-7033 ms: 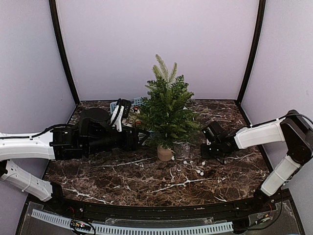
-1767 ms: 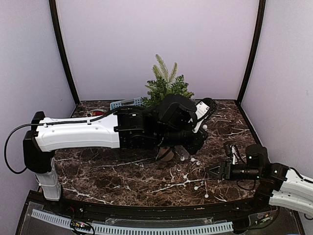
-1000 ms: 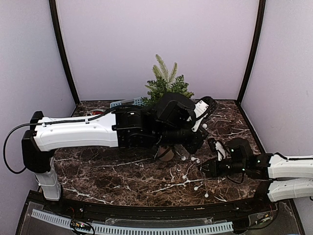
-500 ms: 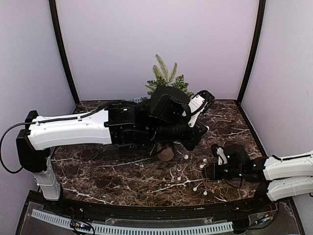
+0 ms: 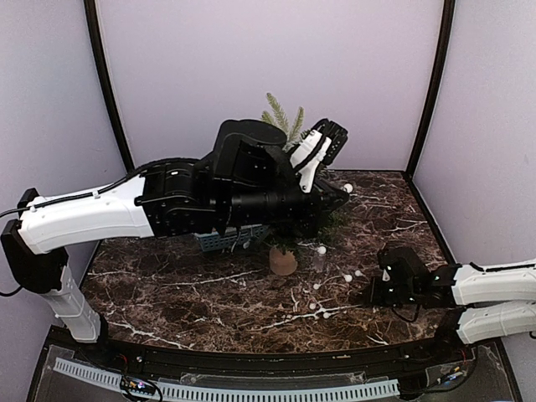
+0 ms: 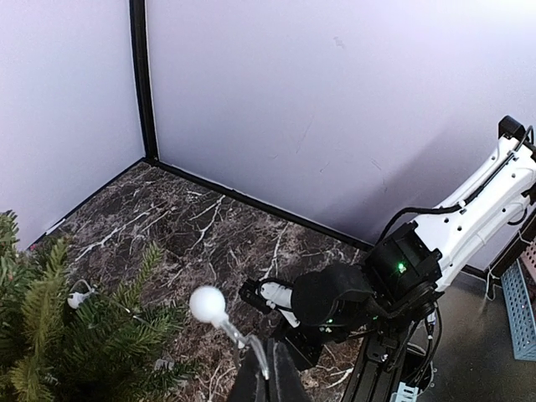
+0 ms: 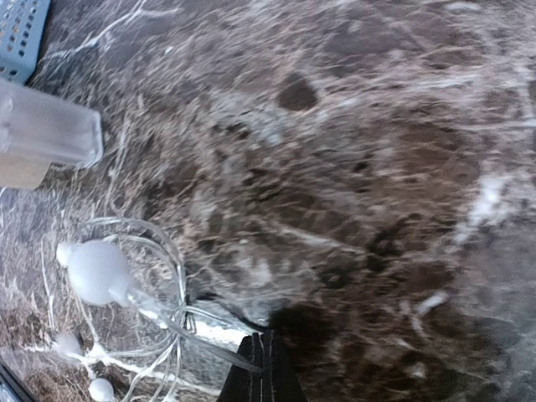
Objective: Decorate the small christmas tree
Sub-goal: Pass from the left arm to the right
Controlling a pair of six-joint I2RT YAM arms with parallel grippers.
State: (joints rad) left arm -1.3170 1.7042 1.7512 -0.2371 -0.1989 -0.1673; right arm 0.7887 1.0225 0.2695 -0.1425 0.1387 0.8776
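Up high, the left claw is clamped on a clear light string just under a white bulb, beside the small christmas tree, which stands mid-worktop. The right claw, low over the worktop, pinches the string's wire.

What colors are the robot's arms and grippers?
Both arms have white shells with black joints. The left arm carries a thin black cable; the right arm shows a small green light. The left gripper and right gripper are black.

Christmas tree mostly behind left arm
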